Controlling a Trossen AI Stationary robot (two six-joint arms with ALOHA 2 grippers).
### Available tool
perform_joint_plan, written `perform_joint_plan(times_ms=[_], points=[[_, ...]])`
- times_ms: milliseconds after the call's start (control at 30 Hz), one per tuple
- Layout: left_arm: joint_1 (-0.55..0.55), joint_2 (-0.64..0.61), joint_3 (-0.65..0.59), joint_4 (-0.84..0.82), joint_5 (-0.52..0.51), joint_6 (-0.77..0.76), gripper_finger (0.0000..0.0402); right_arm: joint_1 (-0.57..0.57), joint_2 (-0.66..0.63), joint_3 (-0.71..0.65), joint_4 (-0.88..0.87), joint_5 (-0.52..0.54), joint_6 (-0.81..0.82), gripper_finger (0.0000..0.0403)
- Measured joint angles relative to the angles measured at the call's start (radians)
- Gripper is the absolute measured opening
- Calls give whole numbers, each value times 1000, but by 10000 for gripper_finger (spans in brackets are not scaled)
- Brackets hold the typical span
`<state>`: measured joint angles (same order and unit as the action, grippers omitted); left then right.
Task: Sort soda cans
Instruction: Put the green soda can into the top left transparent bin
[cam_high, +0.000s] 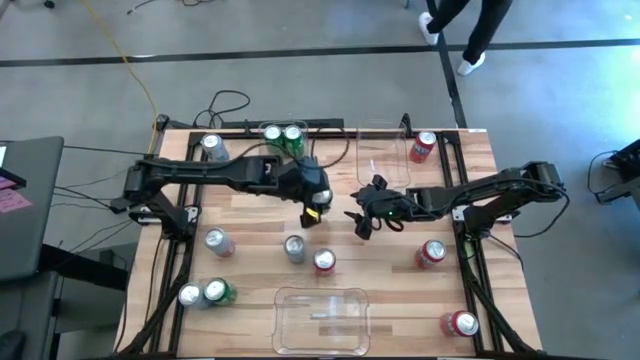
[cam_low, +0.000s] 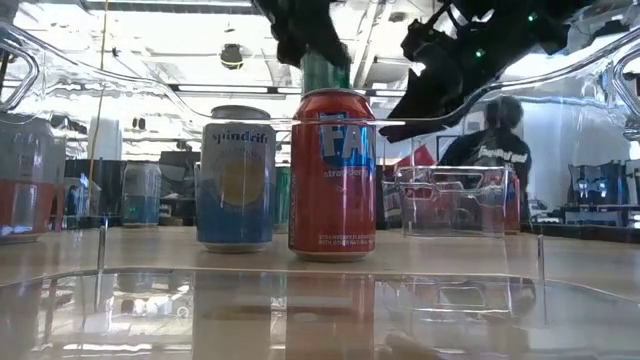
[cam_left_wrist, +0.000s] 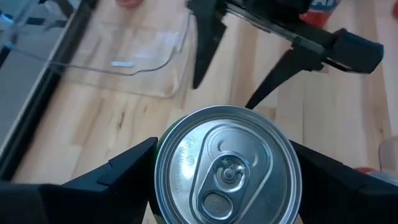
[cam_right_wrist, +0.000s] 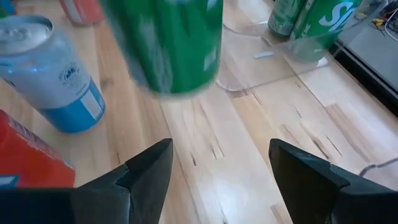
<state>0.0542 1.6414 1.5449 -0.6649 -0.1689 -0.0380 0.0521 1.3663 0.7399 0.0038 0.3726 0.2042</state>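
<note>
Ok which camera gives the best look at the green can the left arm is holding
The left wrist view: the green can fills it, silver top between the left gripper fingers. The right wrist view blurs its side; the low view shows a sliver; from above the gripper hides it.

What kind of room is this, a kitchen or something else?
Probably a robotics lab or workshop, not a kitchen: a wooden table on a bare concrete floor, loose cables, and shelves of equipment behind under strip lights.

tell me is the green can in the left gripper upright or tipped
Upright: the green can shows its silver top square to the wrist camera, between the left gripper fingers, held above the table.
</note>
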Motion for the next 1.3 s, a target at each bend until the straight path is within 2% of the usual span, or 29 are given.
perform_joint_plan(times_ms=[367, 567, 700, 1067, 1300], points=[[113, -203, -106, -28, -86, -16, 300, -9, 0, -43, 48, 0, 8, 285], [232, -297, -244, 5, -90, -36, 300, -9, 0, -43, 54, -1, 7, 285], [307, -339, -361, 85, -88, -49, 300, -9, 0, -43, 54, -1, 7, 285], [460, -346, -601, 306, -18, -87, 300, -16, 0, -43, 54, -2, 6, 285], [518, -346, -716, 448, -19, -91, 300, -33, 0, -43, 53, -3, 5, 285]])
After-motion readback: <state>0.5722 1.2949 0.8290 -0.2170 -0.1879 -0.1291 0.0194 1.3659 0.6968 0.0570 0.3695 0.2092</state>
